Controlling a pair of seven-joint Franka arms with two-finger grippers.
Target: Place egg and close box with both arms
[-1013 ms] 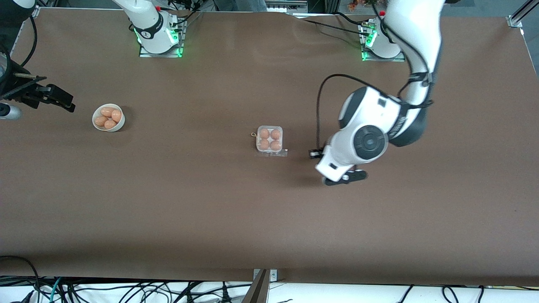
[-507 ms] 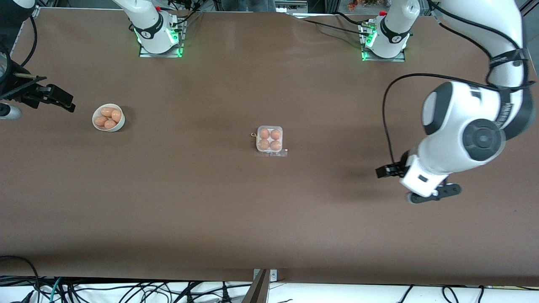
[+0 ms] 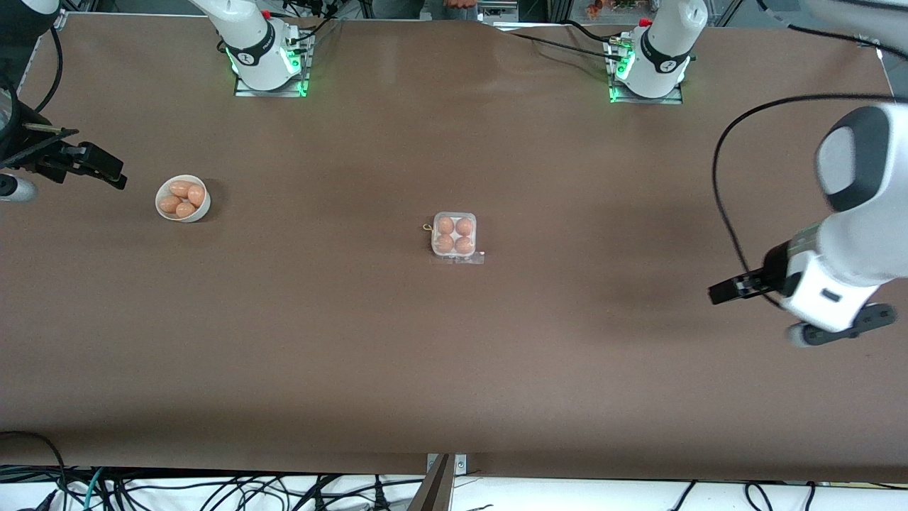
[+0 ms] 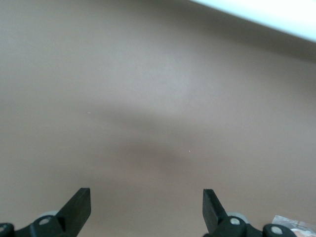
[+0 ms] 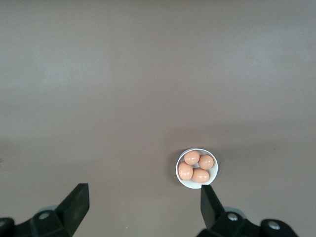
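Observation:
The box (image 3: 455, 215) is a small clear-plastic carton in the middle of the table, with four brown eggs (image 3: 445, 226) in its cells. I cannot tell whether its lid is latched; a clear flap lies on its side nearer the front camera. My left gripper (image 3: 727, 291) is open and empty in the air over bare table toward the left arm's end, well away from the box. In the left wrist view (image 4: 146, 195) a corner of the box (image 4: 289, 229) shows at the edge. My right gripper (image 3: 99, 170) is open and empty, waiting beside the bowl; it also shows in the right wrist view (image 5: 143, 192).
A round white bowl (image 3: 193, 215) with several brown eggs (image 3: 186, 209) stands toward the right arm's end of the table; it also shows in the right wrist view (image 5: 197, 186). Cables hang past the table's front edge.
My left arm has swung away from beside the box toward the left arm's end of the table. The right arm, box and bowl have not moved.

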